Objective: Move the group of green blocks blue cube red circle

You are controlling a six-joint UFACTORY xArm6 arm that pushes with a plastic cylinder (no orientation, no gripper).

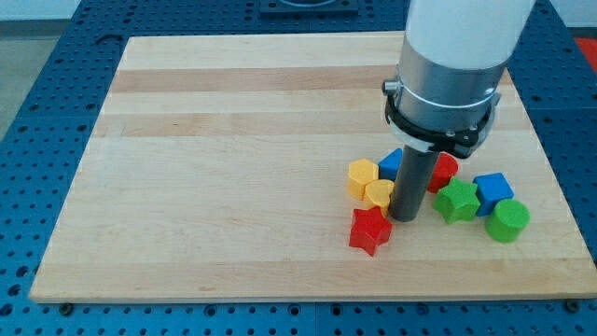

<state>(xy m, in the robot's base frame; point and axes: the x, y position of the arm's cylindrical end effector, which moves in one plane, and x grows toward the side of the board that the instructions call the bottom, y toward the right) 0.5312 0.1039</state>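
Jaws do not exist on this rig; my tip (405, 217) is a bare rod end resting on the wooden board (233, 140) in the lower right of the frame. Immediately to its right lie the group: green star-like block (457, 201), blue cube (492, 191), green cylinder (507, 221), and red circle (445, 171) partly hidden behind the rod. On the tip's left sit 2 yellow blocks (364, 177) (380, 194), below-left a red star (370, 231), behind it another blue block (393, 162). Pushing rightward looks obstructed.
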